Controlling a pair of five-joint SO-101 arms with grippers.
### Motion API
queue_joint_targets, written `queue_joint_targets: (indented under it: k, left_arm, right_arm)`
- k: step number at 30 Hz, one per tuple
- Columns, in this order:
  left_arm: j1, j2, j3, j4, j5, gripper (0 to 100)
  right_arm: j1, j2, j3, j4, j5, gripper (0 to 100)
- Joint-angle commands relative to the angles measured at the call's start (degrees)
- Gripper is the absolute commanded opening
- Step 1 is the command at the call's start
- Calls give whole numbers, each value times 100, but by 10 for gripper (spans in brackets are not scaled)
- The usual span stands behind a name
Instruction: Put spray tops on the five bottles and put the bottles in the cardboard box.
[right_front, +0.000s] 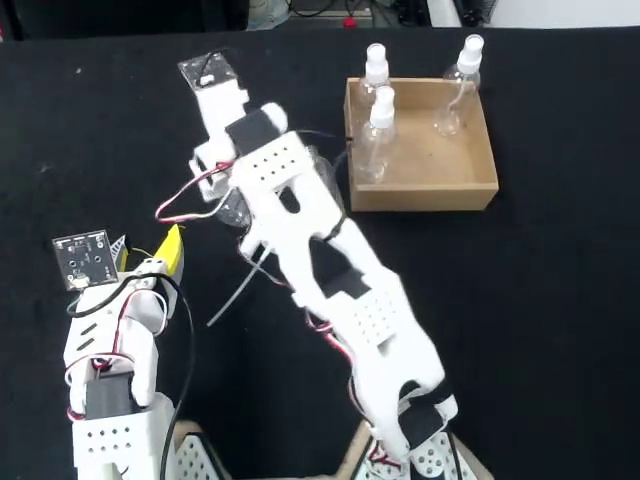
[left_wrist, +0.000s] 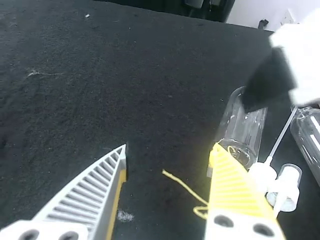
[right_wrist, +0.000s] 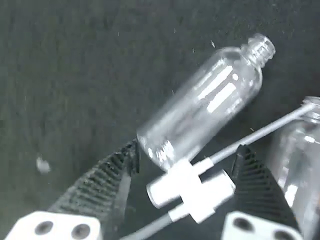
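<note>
White plastic spray top (right_wrist: 192, 192) with thin dip tube (right_wrist: 260, 131) lies on the black desk (right_wrist: 60, 75) just beside a clear uncapped bottle (right_wrist: 200, 110), inside our wide-spread right gripper (right_wrist: 189, 151), and we judge it light, best pinched across its stiff head, not the tube.

Looking down from above, the right arm (right_front: 370, 310) hides most of a clear bottle (right_front: 325, 172), and just a sliver of it peeks out beside the arm. A second bottle (right_wrist: 300, 150) runs off the edge of the right wrist view. Another bottle (left_wrist: 310, 132) is cut off in the left wrist view.
</note>
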Motion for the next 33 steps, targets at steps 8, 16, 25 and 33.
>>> queue_joint_targets:
  k: [8, 16, 25, 33]
  left_arm:
    - [-75, -97, 119, -26, 18, 256]
    - [-75, -97, 119, -26, 18, 256]
    - [-75, -97, 119, -26, 18, 256]
    - [-136, -97, 110, -26, 18, 256]
  right_arm:
    - [-62, 664, 75, -1486, -1310, 284]
    - [141, 734, 136, -1618, -1591, 284]
    - [273, 1068, -145, -1670, -1556, 279]
    - [308, 1059, -207, -1433, -1363, 283]
